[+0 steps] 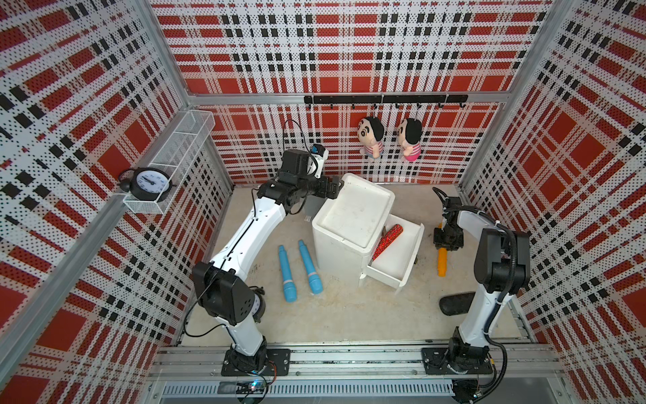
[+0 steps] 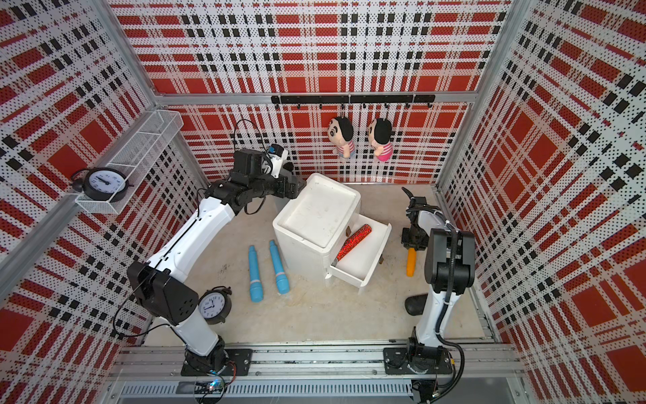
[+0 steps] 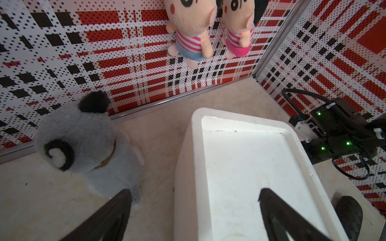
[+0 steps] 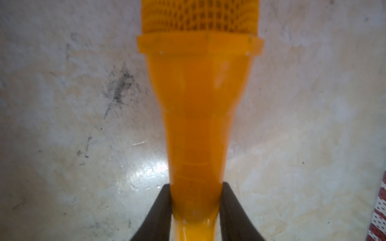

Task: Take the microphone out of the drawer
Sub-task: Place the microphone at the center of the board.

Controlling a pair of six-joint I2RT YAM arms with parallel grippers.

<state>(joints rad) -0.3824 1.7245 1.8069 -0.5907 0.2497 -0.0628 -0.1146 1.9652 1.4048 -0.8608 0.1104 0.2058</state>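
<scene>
Top and wrist views, drawer retrieval. The white cabinet [image 1: 353, 213] stands mid-table with its drawer [image 1: 396, 260] pulled out toward 4 o'clock.

Your right gripper [image 4: 195, 185] is clamped on the narrow tail of the orange microphone [image 4: 196, 104]. Both fingers press the handle's sides, a grip that leaves the mesh head free and pointing toward 12 o'clock in both top views. That microphone [image 1: 442, 262] is outside the drawer, at its 3 o'clock, low over the table [image 1: 349, 307]. You cannot tell from these views whether its head touches the surface.

A red glitter microphone [image 1: 388, 241] lies diagonally inside the drawer, one end under the cabinet top. If that one is also wanted, the task is only part done.

Your left gripper [image 3: 194, 191] stands with its jaws wide apart, holding nothing, at the cabinet's 11 o'clock corner. One finger is over the recessed top and the other is outside the wall. This placement probably steadies the cabinet against drawer pulls.

Two blue microphones [image 1: 286, 276] lie side by side on the table at the cabinet's 8 o'clock, well clear of the work. A grey koala plush [image 3: 83, 141] sits just beside the cabinet's rear wall, near the outer left finger.
</scene>
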